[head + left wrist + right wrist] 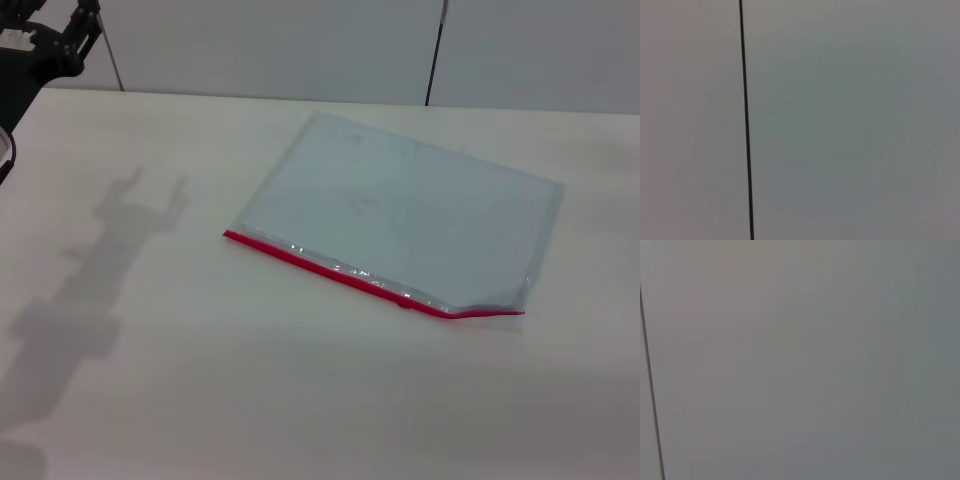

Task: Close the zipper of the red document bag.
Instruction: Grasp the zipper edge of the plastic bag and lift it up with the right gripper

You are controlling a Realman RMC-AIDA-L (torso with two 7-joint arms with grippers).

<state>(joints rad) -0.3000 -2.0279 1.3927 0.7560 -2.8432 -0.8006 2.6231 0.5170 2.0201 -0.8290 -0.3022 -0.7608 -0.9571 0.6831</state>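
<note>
A bare test room or robotics lab is suggested rather than a home or shop. A broad, smooth, off-white tabletop [200,380] is seen filling the head view, backed by plain pale grey wall panels [270,45] divided by thin dark vertical seams [433,55]. The same blank grey panelling [850,120] and a single dark seam [745,120] are shown in the left wrist view, and again in the right wrist view [810,360]. A black robot arm [40,55] is glimpsed at the table's far left corner, its shadow cast across the surface.
</note>
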